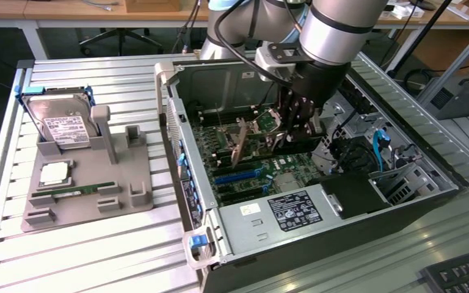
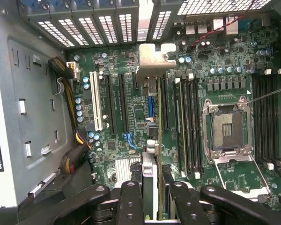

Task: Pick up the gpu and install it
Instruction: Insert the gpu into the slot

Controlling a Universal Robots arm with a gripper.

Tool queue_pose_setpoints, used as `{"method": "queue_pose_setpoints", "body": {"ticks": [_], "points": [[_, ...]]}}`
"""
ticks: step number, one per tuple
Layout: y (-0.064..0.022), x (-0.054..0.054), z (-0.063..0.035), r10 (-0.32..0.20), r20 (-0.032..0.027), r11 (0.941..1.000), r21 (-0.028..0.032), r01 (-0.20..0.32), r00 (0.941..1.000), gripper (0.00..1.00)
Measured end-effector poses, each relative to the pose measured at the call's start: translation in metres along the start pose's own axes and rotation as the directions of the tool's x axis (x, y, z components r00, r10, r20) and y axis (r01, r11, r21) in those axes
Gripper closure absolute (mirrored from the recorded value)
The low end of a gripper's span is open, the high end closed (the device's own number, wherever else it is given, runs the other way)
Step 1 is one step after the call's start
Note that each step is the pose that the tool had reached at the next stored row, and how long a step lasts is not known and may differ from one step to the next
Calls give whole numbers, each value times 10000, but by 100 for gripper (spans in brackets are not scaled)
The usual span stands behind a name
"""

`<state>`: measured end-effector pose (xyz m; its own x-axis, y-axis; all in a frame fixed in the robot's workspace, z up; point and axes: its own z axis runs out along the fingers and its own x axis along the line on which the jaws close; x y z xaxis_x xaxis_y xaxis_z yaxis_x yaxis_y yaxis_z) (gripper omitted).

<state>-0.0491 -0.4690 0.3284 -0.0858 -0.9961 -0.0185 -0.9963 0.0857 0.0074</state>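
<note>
One thin green gpu (image 1: 247,141) with silver bracket hangs clamped in the black claw (image 1: 287,139) above the motherboard (image 2: 131,117).

Exterior view: 1 open PC case (image 1: 218,79) center-right, 1 grey parts tray (image 1: 88,201) at left w/ 1 hard drive (image 1: 61,125), 1 CPU (image 1: 55,173), 1 RAM stick (image 1: 76,191). 1 gpu (image 1: 241,145) in 1 gripper (image 1: 287,131) mid-frame; 1 keyboard (image 1: 463,274) lower right. Wrist view: 1 empty CPU socket (image 2: 227,127) mid-right, 1 white PCI slot (image 2: 98,104) center-left.
</note>
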Motion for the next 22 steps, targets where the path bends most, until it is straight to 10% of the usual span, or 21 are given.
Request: {"method": "queue_pose_setpoints", "body": {"ticks": [22], "points": [[82,7,14,0,0,10000,1,0,10000,73]]}}
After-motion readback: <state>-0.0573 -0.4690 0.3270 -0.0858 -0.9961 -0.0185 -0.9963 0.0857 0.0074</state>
